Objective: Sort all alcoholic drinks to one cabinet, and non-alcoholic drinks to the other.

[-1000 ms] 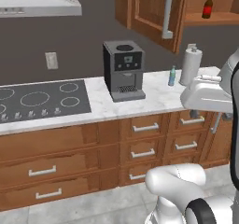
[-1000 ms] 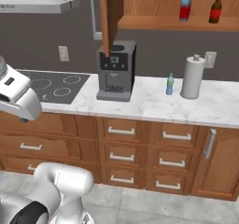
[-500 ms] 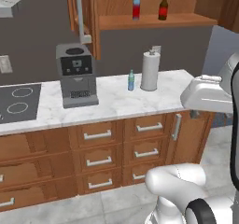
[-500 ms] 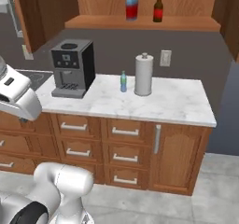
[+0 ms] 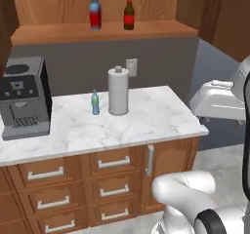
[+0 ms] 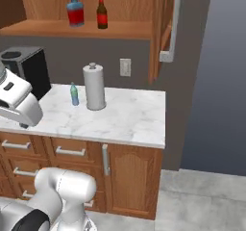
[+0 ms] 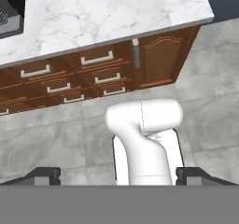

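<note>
above the floor tiles (image 7: 56,139), the end effector (image 7: 119,174) hangs with fingers spread wide, holding nothing.

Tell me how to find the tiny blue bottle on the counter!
Look at the white marble counter above the brown wooden drawers. A tall white paper-towel roll stands near its back, and the small slim light-blue bottle with a green cap stands just left of that roll, between it and the black and grey coffee machine. It is far shorter and thinner than both neighbours.
</note>
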